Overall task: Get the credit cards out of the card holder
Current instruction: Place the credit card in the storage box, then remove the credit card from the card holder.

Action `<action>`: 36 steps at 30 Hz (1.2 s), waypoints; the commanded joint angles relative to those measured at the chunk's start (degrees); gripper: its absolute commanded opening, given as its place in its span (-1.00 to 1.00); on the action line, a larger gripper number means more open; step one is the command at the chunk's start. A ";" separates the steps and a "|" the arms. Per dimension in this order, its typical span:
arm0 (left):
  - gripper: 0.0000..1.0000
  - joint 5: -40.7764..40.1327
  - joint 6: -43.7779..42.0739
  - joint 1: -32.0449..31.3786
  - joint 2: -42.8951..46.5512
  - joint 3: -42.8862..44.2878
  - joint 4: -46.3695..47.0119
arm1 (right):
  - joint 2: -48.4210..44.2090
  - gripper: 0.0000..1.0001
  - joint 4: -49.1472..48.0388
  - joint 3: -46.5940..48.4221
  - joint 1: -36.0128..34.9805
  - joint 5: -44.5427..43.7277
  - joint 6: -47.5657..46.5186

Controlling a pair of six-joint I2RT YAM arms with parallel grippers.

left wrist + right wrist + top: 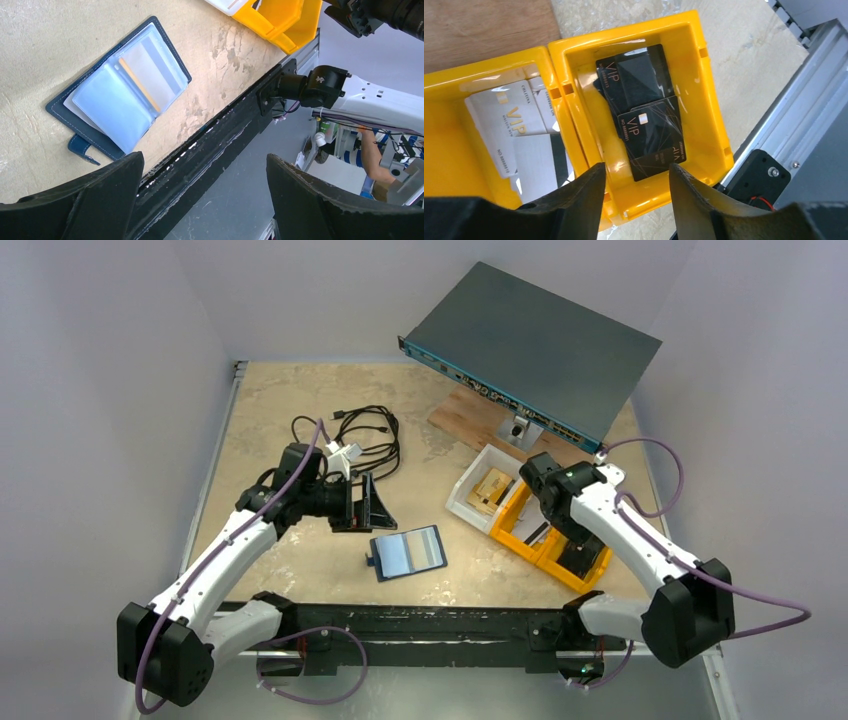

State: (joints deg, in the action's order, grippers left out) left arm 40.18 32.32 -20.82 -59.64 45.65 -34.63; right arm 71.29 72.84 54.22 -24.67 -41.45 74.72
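Observation:
The card holder (408,553) lies open and flat on the table near the front edge, dark navy outside with light blue clear sleeves inside and its snap tab at the left. It also shows in the left wrist view (120,90). My left gripper (376,510) hovers just behind and left of it, open and empty (204,157). My right gripper (576,530) is open and empty (636,167) above a yellow bin (704,100) that holds black VIP cards (644,110). I cannot tell whether cards are in the sleeves.
A second yellow bin (444,165) beside it holds white VIP cards (509,125). A white bin (470,480) with a gold card stands behind them. A tilted grey network box (530,340) rests on a wooden board (470,418) at the back. Black cables (365,435) lie behind my left gripper.

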 commanded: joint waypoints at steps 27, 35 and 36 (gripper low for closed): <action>0.88 -4.80 2.08 -5.21 -1.61 -0.07 3.19 | -18.69 0.60 -35.39 -12.72 -4.58 25.96 -20.66; 0.84 -9.17 4.64 -8.11 -3.47 -1.60 5.49 | -19.52 0.59 -39.61 -16.13 -9.68 25.99 -17.42; 0.84 -9.70 4.85 -8.46 -3.73 -1.55 5.61 | -19.65 0.59 -40.37 -16.46 -9.76 26.47 -17.72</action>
State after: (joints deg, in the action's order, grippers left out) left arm 33.39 35.35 -28.05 -62.70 44.82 -31.92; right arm 52.73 37.12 39.53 -34.11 -16.91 57.54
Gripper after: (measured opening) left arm 0.925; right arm 0.795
